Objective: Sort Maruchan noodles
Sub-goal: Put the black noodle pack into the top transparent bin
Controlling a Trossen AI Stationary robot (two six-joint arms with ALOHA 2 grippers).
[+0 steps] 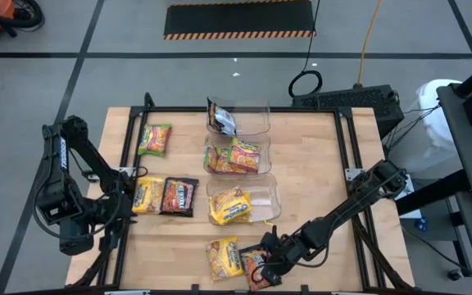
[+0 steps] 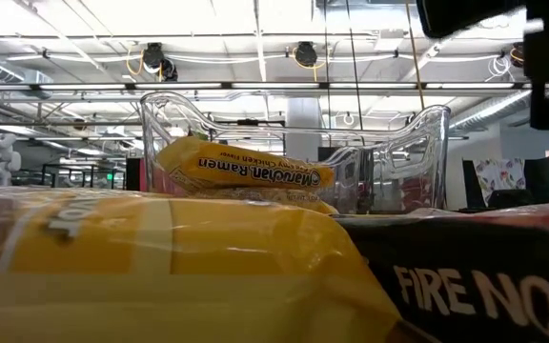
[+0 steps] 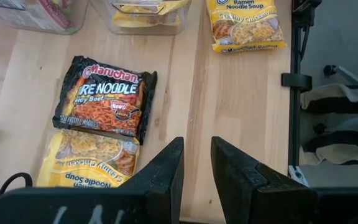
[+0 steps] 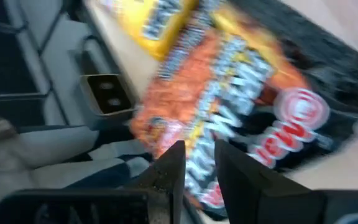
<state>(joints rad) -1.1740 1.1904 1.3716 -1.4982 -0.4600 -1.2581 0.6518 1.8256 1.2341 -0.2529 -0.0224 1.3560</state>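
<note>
The right gripper (image 1: 262, 266), fingers spread slightly, hovers over the dark packet (image 1: 255, 267) at the worktop (image 1: 318, 180) edge — a nudge could tip it off.

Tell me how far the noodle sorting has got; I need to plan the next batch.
Partly done. The three bins hold packets: far bin a dark one, middle bin green ones, near bin two yellow ones. In hand: the right end effector is over the dark packet at the near edge, not gripping. Left: a green packet, a yellow and dark pair by the left end effector, and another yellow.
</note>
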